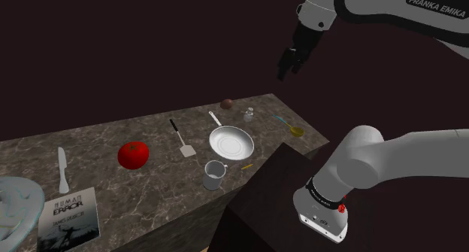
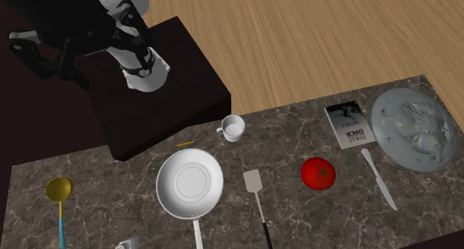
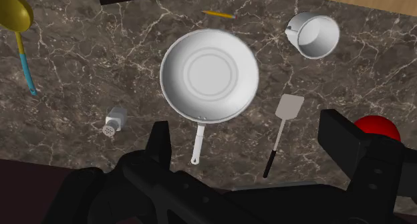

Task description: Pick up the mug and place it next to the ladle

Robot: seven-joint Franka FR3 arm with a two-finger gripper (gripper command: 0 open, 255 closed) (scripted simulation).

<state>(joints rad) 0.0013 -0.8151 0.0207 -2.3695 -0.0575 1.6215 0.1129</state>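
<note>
A white mug (image 1: 214,174) (image 2: 233,127) (image 3: 313,34) stands upright on the dark marble counter (image 1: 150,183), near the edge beside the stand. The ladle (image 1: 290,126) (image 2: 59,199) (image 3: 17,29), with a yellow bowl and a blue handle, lies at the counter's other end, past the frying pan. My black gripper (image 1: 289,65) (image 2: 56,65) (image 3: 250,139) hangs high above the counter, over the pan's handle side. Its fingers (image 3: 158,139) stand wide apart and hold nothing.
Between mug and ladle sits a white frying pan (image 1: 231,143), with a spatula (image 1: 182,140) beside it. A salt shaker (image 1: 248,113), a tomato (image 1: 133,154), a knife (image 1: 62,170), a book (image 1: 69,217) and a glass dish (image 1: 15,205) also lie here. The dark stand (image 1: 270,198) adjoins the counter.
</note>
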